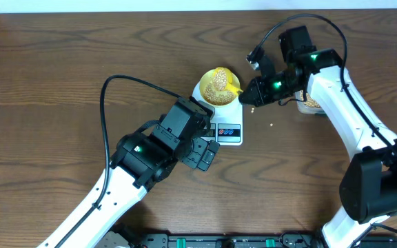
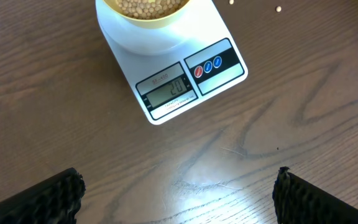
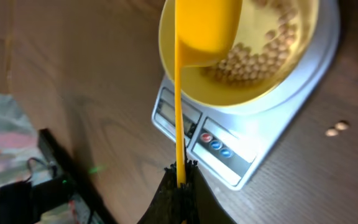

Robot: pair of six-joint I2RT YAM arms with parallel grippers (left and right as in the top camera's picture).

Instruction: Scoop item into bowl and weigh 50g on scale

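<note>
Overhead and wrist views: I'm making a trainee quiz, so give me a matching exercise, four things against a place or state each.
Things:
1. bowl
2. scoop
3. left gripper
4. loose beans

Places or states:
A. open, holding nothing
B. lying on the table beside the scale
C. held by its handle in the right gripper
D. standing on the scale, partly filled with beans

Pairs: 1-D, 2-C, 3-A, 4-B.
</note>
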